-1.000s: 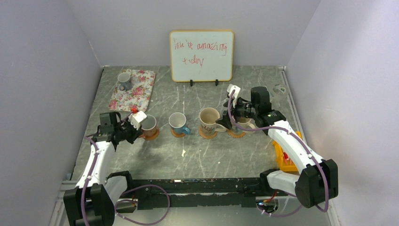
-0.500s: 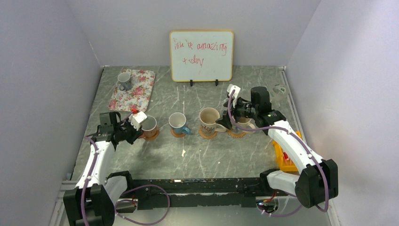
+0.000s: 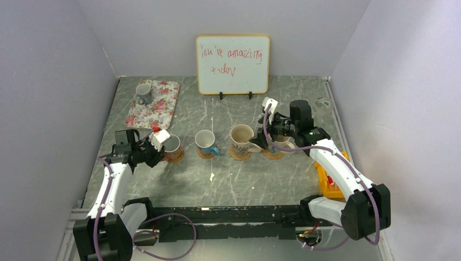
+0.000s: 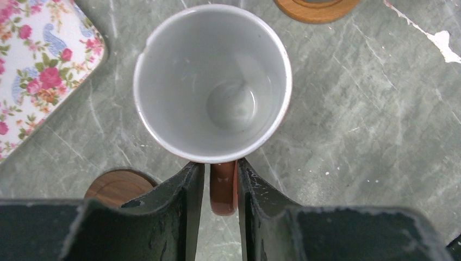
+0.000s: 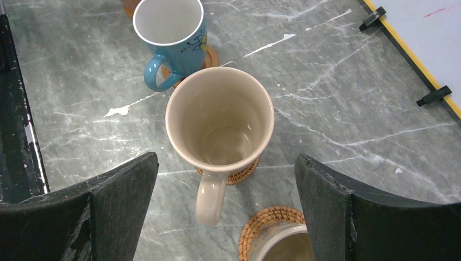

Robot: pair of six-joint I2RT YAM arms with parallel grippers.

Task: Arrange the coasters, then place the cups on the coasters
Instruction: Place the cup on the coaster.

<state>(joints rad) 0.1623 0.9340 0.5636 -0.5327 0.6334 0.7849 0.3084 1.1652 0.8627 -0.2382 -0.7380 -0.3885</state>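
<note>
An orange-brown cup (image 4: 212, 81) stands upright in front of my left gripper (image 4: 221, 166) (image 3: 157, 149). Its brown handle (image 4: 223, 187) lies between the jaws, which stand slightly open, with a thin gap on the left side. A dark brown coaster (image 4: 117, 187) shows beside the left finger; I cannot tell if the cup rests on it. My right gripper (image 5: 225, 163) (image 3: 262, 142) hangs wide open over a cream cup (image 5: 220, 119) on a woven coaster (image 5: 239, 174). Another cup (image 5: 282, 244) sits on a woven coaster (image 5: 261, 220) below it. A blue-handled cup (image 3: 205, 141) stands on its coaster (image 5: 211, 54).
A small grey cup (image 3: 144, 92) sits on the floral tray (image 3: 163, 106) at the back left. A whiteboard (image 3: 232, 64) stands at the back centre. An orange-yellow object (image 3: 329, 182) lies by the right arm. A white smear (image 3: 211, 176) marks the table.
My left gripper's jaws have parted a little from the orange-brown cup's handle. Neither arm has shifted, and the cups stay where they were.
</note>
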